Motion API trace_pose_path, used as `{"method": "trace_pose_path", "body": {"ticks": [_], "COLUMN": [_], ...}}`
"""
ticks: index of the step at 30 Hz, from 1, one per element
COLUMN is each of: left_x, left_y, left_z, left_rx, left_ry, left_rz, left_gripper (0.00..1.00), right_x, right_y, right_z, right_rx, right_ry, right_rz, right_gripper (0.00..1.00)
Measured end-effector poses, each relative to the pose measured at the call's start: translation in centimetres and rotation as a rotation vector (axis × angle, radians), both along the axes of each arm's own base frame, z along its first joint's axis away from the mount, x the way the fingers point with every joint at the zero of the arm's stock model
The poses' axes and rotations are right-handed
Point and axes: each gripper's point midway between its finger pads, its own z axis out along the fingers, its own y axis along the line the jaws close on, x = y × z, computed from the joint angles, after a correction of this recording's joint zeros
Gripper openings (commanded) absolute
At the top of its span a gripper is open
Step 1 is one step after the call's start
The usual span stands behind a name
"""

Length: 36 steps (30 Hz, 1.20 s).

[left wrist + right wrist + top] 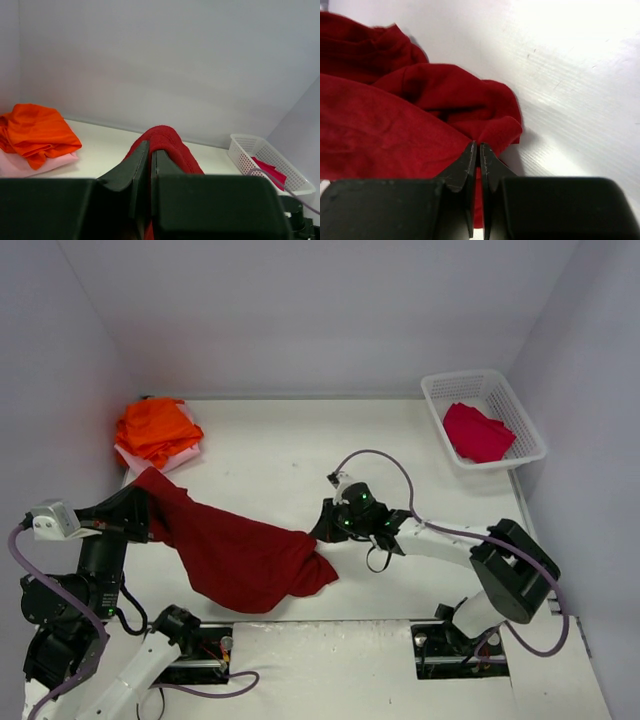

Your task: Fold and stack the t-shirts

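L gripper (150, 148): clamped onto left end of large dark red cloth t-shirt (240, 555); R gripper (478, 147): closed, pinching its right edge.

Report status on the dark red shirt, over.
Left gripper shut on dark red t-shirt, right gripper shut on its other end. Shirt spans between arms. Orange shirts, basket well aside.

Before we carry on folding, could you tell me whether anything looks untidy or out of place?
Nothing is spilled or damaged. The dark red t-shirt is bunched up between the left gripper and right gripper, not spread flat. The orange t-shirts in the far left corner sit rumpled and askew on the pale pink t-shirt.
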Motion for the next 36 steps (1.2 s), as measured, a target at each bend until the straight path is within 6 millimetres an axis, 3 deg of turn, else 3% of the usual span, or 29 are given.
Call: {"method": "trace_pose_path", "body": {"ticks": [4, 9, 14, 16, 20, 22, 28, 32, 36], "left_x": [-0.4, -0.7, -0.7, -0.5, -0.5, -0.5, -0.8, -1.3, -2.5], "left_y": [0.4, 0.6, 0.7, 0.7, 0.8, 1.0, 1.6, 2.2, 3.4], "left_z": [-0.1, 0.1, -0.2, -0.6, -0.7, -0.7, -0.5, 0.0, 1.1], "left_rx": [-0.005, -0.018, -0.029, -0.03, -0.034, -0.037, -0.045, -0.059, -0.084], "left_ry": [-0.003, -0.012, -0.007, 0.002, 0.006, 0.005, 0.001, -0.009, -0.03], "left_rz": [0.009, 0.012, 0.02, 0.022, 0.03, 0.038, 0.058, 0.081, 0.11], "left_gripper": [0.0, 0.0, 0.0, 0.0, 0.0, 0.0, 0.0, 0.0, 0.0], "right_x": [1.8, 4.2, 5.4, 6.3, 7.6, 7.5, 5.5, 3.2, -0.2], "right_y": [-1.2, -2.5, -2.7, -2.4, -1.7, -2.1, -5.6, -8.8, -12.7], "right_z": [3.4, 9.1, 13.6, 16.4, 24.4, 27.4, 33.6, 38.2, 41.5], "right_rx": [0.015, 0.053, 0.036, 0.032, 0.104, 0.126, 0.122, 0.148, 0.183], "right_ry": [-0.062, -0.178, -0.257, -0.295, -0.433, -0.489, -0.601, -0.695, -0.77], "right_rz": [-0.046, -0.102, -0.096, -0.086, -0.083, -0.087, -0.136, -0.192, -0.253], "right_gripper": [0.0, 0.0, 0.0, 0.0, 0.0, 0.0, 0.0, 0.0, 0.0]}}
